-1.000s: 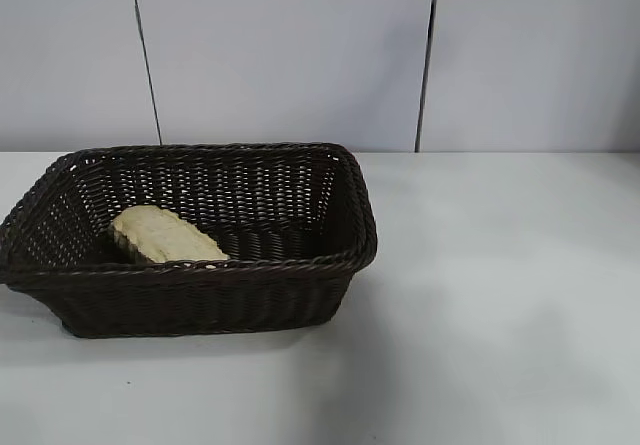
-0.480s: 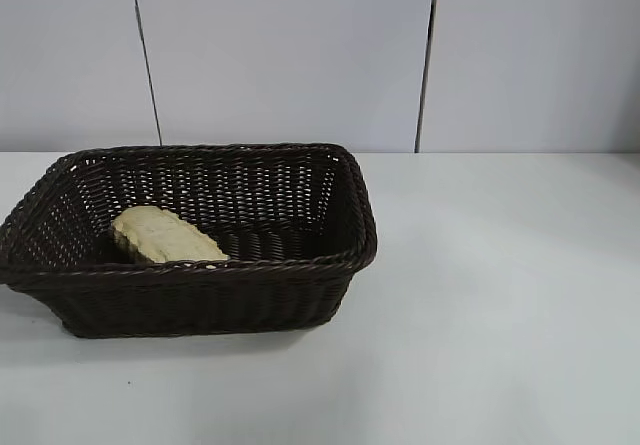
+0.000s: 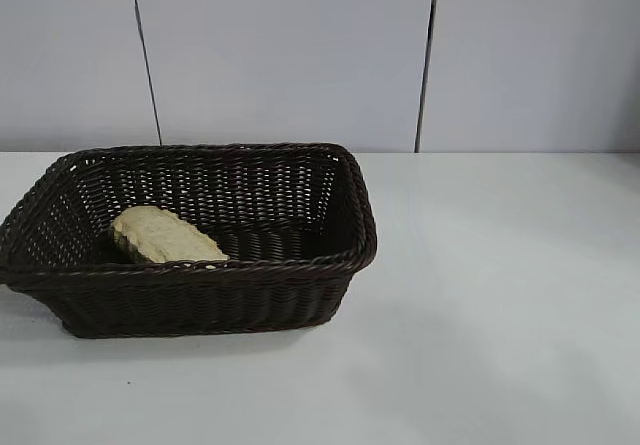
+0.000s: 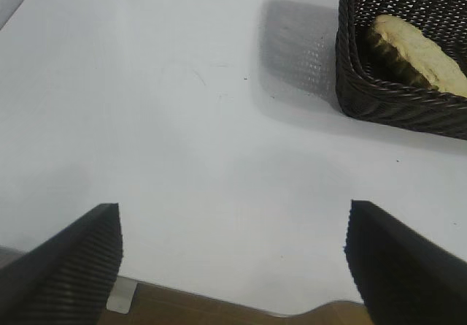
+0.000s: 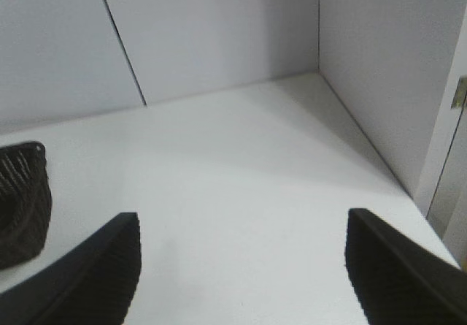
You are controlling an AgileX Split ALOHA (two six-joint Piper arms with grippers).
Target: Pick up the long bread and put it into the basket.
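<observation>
**Placement Complete: Arms Clear of the Work Area**

Nothing is shifting in the exterior view between the earlier frames and now: the long bread (image 3: 165, 236) is lying where it lay, inside the basket (image 3: 200, 275), toward its left end, pale side up and resting on the woven floor. Only a faint shadow on the table (image 3: 480, 295) to the right of the basket is fading.

Judged from this layout, the deposit step is finished and the retreat is in hand. No further handling of the loaf appears to be required; the next move calls only for both arms to settle at rest.

The left gripper (image 4: 233, 266) is hovering over bare tabletop, well apart from the basket, jaws spread wide and holding nothing. The right gripper (image 5: 241, 266) is likewise standing released and empty, over the table beside the basket's far end.

Grey wall panels (image 3: 290, 55) are standing behind the table. No obstruction is lying in either arm's path.
</observation>
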